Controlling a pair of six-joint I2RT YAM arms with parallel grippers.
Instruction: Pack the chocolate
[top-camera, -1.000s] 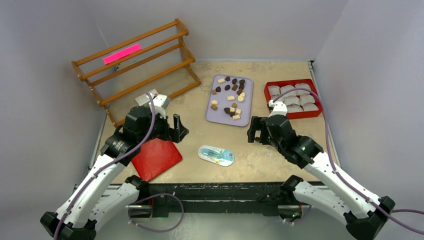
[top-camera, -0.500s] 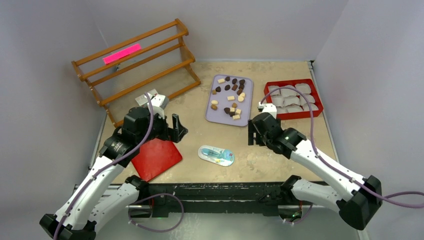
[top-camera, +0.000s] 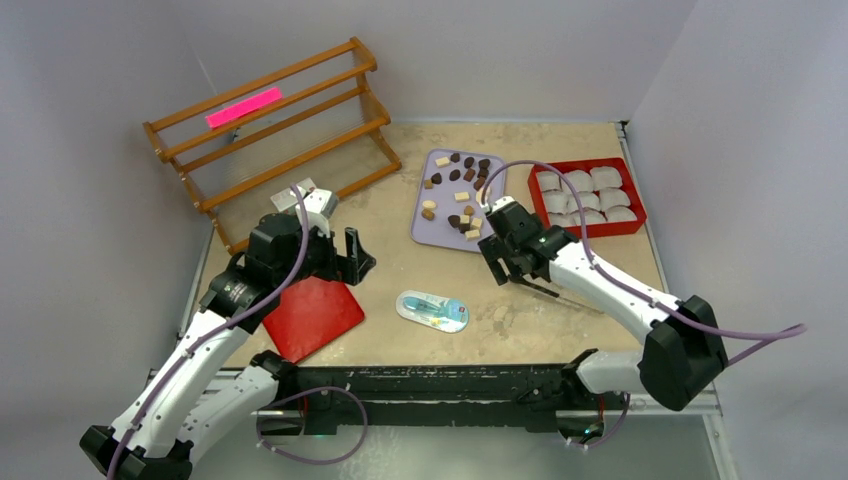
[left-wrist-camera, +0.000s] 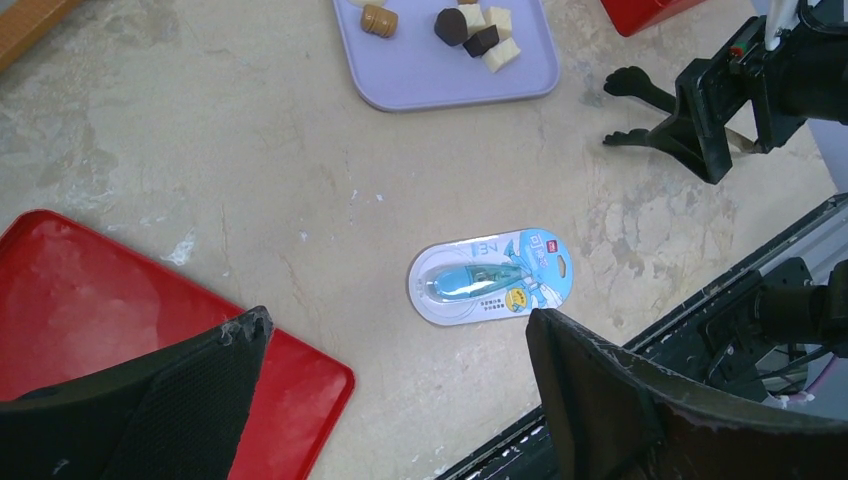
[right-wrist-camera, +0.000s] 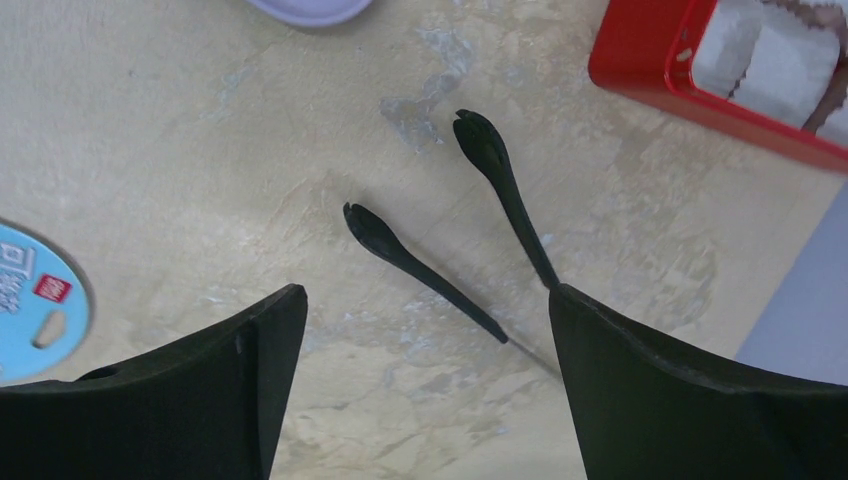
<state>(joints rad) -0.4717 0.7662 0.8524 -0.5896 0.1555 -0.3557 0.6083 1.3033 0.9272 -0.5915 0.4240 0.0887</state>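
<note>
The chocolate (top-camera: 460, 190) is several dark brown and cream pieces scattered on a lilac tray (top-camera: 440, 235); a few also show in the left wrist view (left-wrist-camera: 452, 25). My right gripper (top-camera: 508, 275) hangs open just off the tray's near right corner. Beneath it, black tongs (right-wrist-camera: 430, 265) lie on the table, running between its fingers and close to the right one; nothing is gripped. My left gripper (top-camera: 358, 258) stands open above bare table (left-wrist-camera: 395, 330), between the red lid (left-wrist-camera: 90, 290) and the packet (left-wrist-camera: 490, 278).
A red box (top-camera: 585, 225) with several white paper cups (top-camera: 585, 195) sits right of the tray. A wooden rack (top-camera: 270, 130) with a pink strip stands at the back left. The red lid (top-camera: 312, 315) and the blue-and-white packet (top-camera: 432, 310) lie near the front.
My right arm has swung left from beside the red box to the tray's near right corner, and the tongs now show on the table. The left arm has not moved.
</note>
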